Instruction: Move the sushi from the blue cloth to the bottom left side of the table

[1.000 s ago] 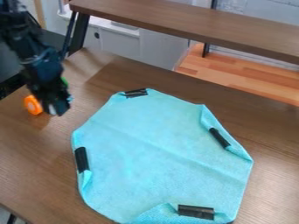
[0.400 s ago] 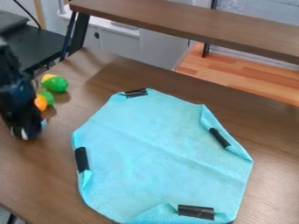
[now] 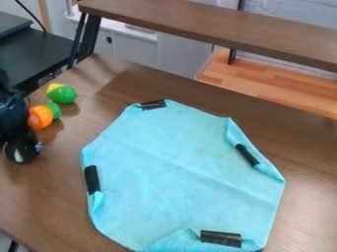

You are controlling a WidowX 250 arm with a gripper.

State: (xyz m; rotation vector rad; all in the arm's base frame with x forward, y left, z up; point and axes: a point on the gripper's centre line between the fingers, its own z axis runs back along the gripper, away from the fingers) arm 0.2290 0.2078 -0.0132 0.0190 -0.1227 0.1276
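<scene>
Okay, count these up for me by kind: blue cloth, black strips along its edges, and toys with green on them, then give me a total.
Blue cloth: 1
Black strips: 4
Toys with green: 2
Total: 7

Site read as a robotics lab or workroom. Black robot arm (image 3: 12, 110) seen over a wood-look tabletop (image 3: 46, 192); blue cloth (image 3: 178, 172) fixed down with black tape (image 3: 220, 238). Tabletop backed by a raised shelf (image 3: 197, 24) and pale cabinet (image 3: 125, 51).
</scene>
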